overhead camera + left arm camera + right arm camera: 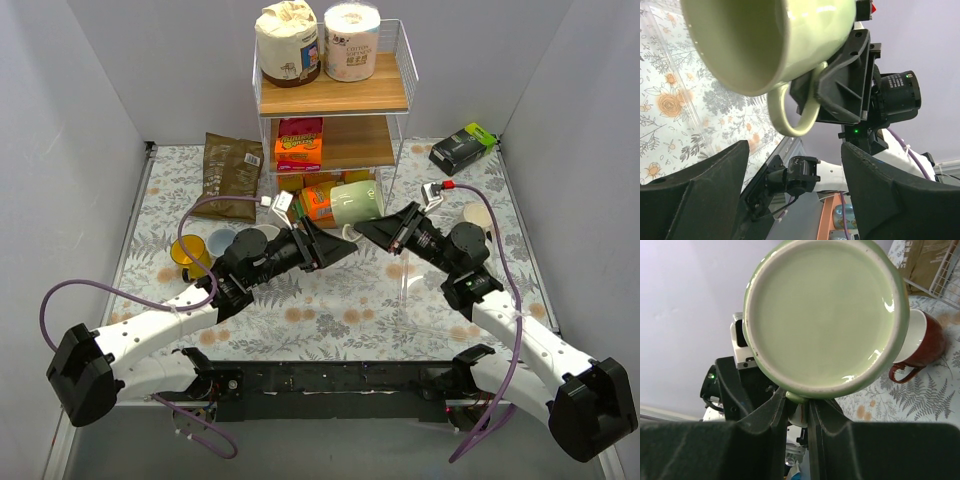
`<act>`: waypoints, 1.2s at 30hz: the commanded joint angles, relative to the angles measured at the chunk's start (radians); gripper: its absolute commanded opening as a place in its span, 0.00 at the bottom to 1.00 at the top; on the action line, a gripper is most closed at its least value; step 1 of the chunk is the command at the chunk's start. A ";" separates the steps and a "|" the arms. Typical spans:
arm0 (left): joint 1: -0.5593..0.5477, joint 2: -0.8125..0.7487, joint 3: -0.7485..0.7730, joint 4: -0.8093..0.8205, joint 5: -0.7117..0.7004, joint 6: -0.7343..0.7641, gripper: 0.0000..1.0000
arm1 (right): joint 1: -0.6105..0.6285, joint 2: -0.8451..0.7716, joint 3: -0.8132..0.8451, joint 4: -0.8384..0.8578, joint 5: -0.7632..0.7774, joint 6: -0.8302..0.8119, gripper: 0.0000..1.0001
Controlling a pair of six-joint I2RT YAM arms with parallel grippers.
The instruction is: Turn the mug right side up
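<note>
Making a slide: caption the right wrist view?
Right gripper holds green mug by its handle, base facing camera; red mug behind.

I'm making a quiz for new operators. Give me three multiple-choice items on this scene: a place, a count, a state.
1. Where is the mug? A on the table; B held in the air; C in a bin.
2. How many paper rolls stand on the shelf? A one; B two; C four.
3. The left gripper has its jaws: A open; B shut on the mug; C shut on a roll.
Answers: 1 B, the right gripper clamps its handle aloft. 2 B, two stand side by side. 3 A, they stand wide apart, touching nothing.
</note>
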State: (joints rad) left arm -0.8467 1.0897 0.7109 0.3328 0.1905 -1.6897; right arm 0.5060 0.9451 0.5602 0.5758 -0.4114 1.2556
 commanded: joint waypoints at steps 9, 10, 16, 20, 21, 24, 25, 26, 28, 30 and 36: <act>0.031 -0.031 -0.021 0.121 0.029 -0.028 0.60 | 0.031 0.000 -0.037 0.346 -0.027 0.061 0.01; 0.031 -0.028 -0.021 0.121 0.032 -0.030 0.60 | 0.034 0.009 -0.045 0.381 -0.027 0.061 0.01; 0.032 -0.027 -0.031 0.135 0.055 -0.036 0.54 | 0.075 0.060 -0.089 0.521 -0.015 0.103 0.01; 0.035 -0.034 -0.033 0.138 0.061 -0.036 0.48 | 0.095 0.087 -0.091 0.567 -0.013 0.108 0.01; 0.037 -0.036 -0.033 0.138 0.063 -0.033 0.45 | 0.098 0.092 -0.089 0.565 -0.015 0.105 0.01; 0.041 -0.043 -0.034 0.138 0.067 -0.028 0.33 | 0.108 0.098 -0.089 0.564 -0.009 0.102 0.01; 0.043 -0.045 -0.034 0.144 0.070 -0.027 0.29 | 0.109 0.098 -0.092 0.562 -0.007 0.100 0.01; 0.043 -0.047 -0.037 0.146 0.070 -0.027 0.27 | 0.111 0.098 -0.091 0.561 -0.007 0.097 0.01; 0.044 -0.051 -0.039 0.146 0.070 -0.028 0.25 | 0.112 0.103 -0.086 0.555 -0.015 0.094 0.01; 0.046 -0.051 -0.039 0.146 0.075 -0.028 0.24 | 0.117 0.107 -0.071 0.533 -0.023 0.077 0.01; 0.055 -0.048 -0.028 0.170 0.098 -0.033 0.24 | 0.132 0.121 -0.054 0.451 -0.046 0.025 0.01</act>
State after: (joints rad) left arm -0.7921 1.0695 0.6662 0.4259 0.2424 -1.7313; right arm 0.6075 1.0573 0.4549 0.9962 -0.4114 1.3296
